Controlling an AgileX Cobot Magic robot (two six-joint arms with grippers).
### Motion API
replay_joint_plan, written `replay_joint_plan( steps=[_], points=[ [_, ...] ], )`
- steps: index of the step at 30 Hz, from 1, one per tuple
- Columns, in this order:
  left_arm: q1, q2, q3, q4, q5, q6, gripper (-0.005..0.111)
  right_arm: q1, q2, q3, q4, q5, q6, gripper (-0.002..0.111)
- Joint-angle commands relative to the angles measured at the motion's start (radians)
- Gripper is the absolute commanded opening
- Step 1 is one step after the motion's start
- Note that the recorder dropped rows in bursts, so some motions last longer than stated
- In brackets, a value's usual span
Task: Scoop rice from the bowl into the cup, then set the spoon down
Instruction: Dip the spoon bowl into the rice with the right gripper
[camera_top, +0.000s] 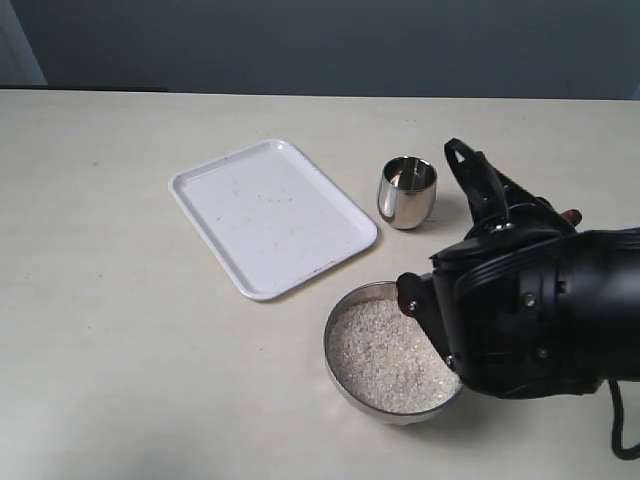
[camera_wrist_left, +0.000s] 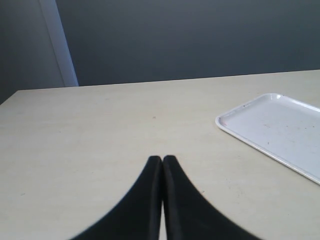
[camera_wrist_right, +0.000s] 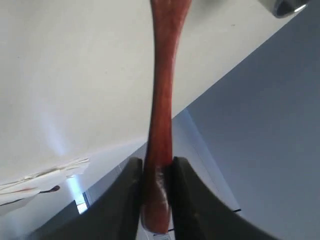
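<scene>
The right gripper clamped the reddish-brown wooden spoon near the end of its handle, the jaws pressed against both sides of the wood. The handle ran straight out from the jaws, and its scoop was cut off by the edge of the wrist view, so whether it carried any grains could not be told. In the exterior view the bowl sat on the pale table, partly filled with rice. The bulky black right arm loomed at the bowl's 3 o'clock and hid that side of the rim, and of the spoon only a small reddish tip showed there. The cup stood upright at the bowl's 12 o'clock, apart from it, with bare table between the two; what lay inside it was too small to make out. A black part of the arm rose at the cup's 3 o'clock, near it but not touching. A flat white tray, faintly speckled, lay at the bowl's 11 o'clock and the cup's 9 o'clock. The left gripper was out of the exterior view; in its own wrist view its jaws were pressed together on nothing, above bare table with a corner of the tray nearby.
</scene>
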Motion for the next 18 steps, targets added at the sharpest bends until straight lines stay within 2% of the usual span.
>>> replay_joint_plan(
  steps=[1,9,18],
  points=[
    [0.001,-0.004,-0.002,0.001,-0.011,-0.005,0.001,0.003,0.041,0.004,-0.049,0.001,-0.007,0.000],
    [0.001,-0.004,-0.002,0.001,-0.011,-0.005,0.001,0.006,0.046,0.004,-0.047,0.001,-0.007,0.000],
    [0.001,-0.004,-0.002,0.001,-0.011,-0.005,0.001,0.080,0.079,0.004,-0.037,0.001,-0.007,0.000]
  ],
)
